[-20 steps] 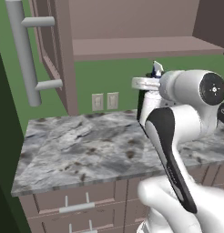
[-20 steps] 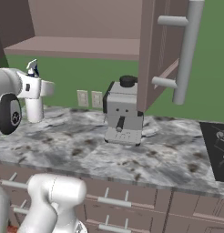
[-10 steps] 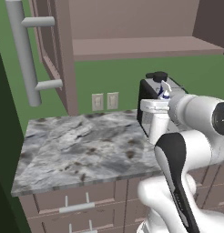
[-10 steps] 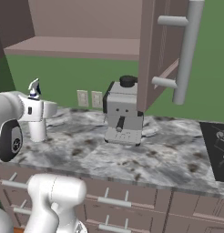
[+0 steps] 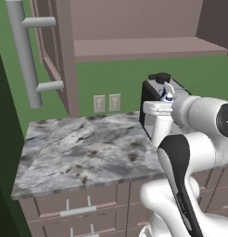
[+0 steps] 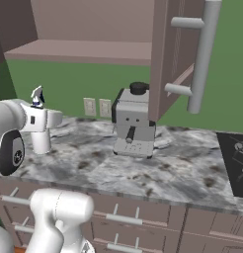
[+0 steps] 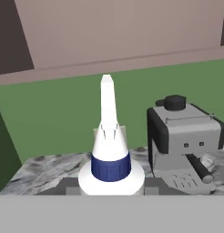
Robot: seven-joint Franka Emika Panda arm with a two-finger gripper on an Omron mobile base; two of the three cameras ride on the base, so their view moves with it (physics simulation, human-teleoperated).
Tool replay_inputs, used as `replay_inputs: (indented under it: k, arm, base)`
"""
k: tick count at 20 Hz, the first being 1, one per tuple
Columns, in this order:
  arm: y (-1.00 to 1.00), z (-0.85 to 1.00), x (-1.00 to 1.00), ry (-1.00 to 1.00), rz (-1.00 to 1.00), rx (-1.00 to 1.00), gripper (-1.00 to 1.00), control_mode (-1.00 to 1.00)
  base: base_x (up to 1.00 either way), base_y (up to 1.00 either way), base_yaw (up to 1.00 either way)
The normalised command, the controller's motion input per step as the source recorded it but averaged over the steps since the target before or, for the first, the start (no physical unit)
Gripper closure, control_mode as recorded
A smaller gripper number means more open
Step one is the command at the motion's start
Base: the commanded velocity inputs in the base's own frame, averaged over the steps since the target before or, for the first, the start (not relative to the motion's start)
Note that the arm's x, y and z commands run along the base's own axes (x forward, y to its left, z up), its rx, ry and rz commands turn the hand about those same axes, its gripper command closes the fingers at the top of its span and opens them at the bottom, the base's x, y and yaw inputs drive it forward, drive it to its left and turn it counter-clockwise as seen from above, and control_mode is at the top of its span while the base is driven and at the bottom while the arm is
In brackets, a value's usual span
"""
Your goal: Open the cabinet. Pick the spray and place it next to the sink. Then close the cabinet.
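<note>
In the left base view, the arm has swung the bottle (image 5: 165,99) across and down over the last second: it stood near the cabinet (image 5: 134,48) shelf and now hangs lower, just in front of the coffee machine (image 5: 153,92) at about 3 o'clock of the frame. The gripper (image 5: 158,111) is closed on the bottle, whose blue-tipped head pokes out above the hand. The left door (image 5: 53,60) stands swung wide.

In the right base view, the bottle (image 6: 37,96) has dropped from beside the shelf edge to just above the counter (image 6: 158,168), at 9 o'clock, well to the left of the coffee machine (image 6: 133,121). The right door (image 6: 173,59) is open, and the dark corner of the stovetop (image 6: 237,163) lies far off at 3 o'clock.

In the hand view, the bottle (image 7: 109,150) rises upright from 6 o'clock, the coffee machine (image 7: 184,136) at 3 o'clock.

The bottle is out of the cabinet; carrying it to the sink and closing the doors remain.
</note>
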Motion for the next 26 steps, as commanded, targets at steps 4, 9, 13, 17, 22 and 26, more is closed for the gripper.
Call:
replay_inputs:
  k: [4,9,13,17,22,26]
  arm:
    - [0.0,0.0,0.0,0.0,0.0,0.02,1.0,-1.0]
    - [0.0,0.0,-0.05,0.0,0.0,0.0,1.0,-1.0]
    - [0.0,-0.01,-0.27,-0.01,0.0,0.0,1.0,-1.0]
    - [0.0,-0.02,-0.27,0.0,0.0,0.01,1.0,-1.0]
    - [0.0,0.0,-0.03,0.0,0.0,0.0,1.0,-1.0]
    - [0.0,0.0,0.0,0.0,0.0,0.0,1.0,-1.0]
  base:
    - [0.0,0.0,0.0]
    - [0.0,0.0,0.0]
    - [0.0,0.0,0.0]
    - [0.0,0.0,0.0]
    - [0.0,0.0,0.0]
    - [0.0,0.0,0.0]
